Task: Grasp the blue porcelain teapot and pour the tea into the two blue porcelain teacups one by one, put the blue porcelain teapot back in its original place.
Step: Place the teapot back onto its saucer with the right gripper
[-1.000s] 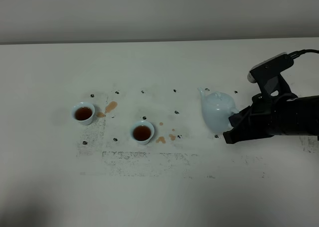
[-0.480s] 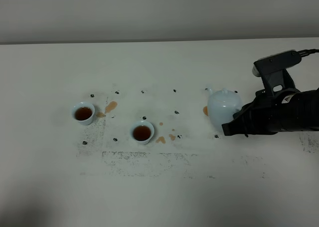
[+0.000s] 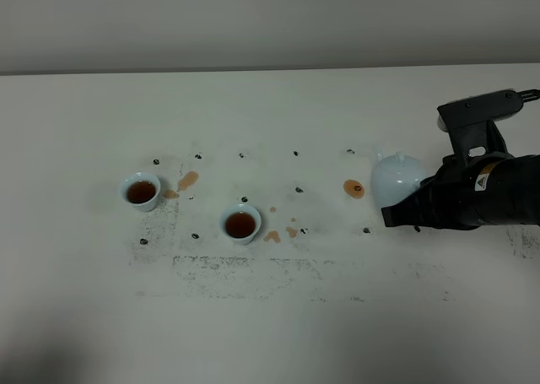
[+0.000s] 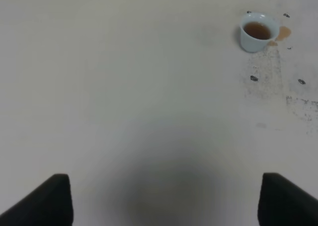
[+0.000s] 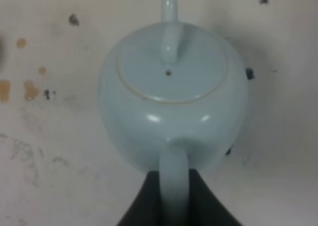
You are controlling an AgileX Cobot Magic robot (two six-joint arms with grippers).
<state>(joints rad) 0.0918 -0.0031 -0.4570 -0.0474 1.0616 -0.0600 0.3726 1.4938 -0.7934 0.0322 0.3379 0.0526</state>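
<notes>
- The right arm (image 3: 485, 200) is matt black and bulky, with a smooth, rounded casing.
- A black, boxy camera housing (image 3: 479, 114) sits on a short neck above the wrist.
- A thin black cable (image 3: 530, 92) leaves its far right end.
- A small orange-yellow marking (image 3: 483, 170) shows on the casing.
- The right gripper (image 5: 174, 196) has dark, tapering fingers.
- The left gripper (image 4: 164, 201) shows two black, blunt fingertips (image 4: 47, 198).

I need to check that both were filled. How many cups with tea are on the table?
2. One cup stands far left; the other cup stands nearer the middle, left of the teapot. Both hold tea. None seems hidden.
</notes>
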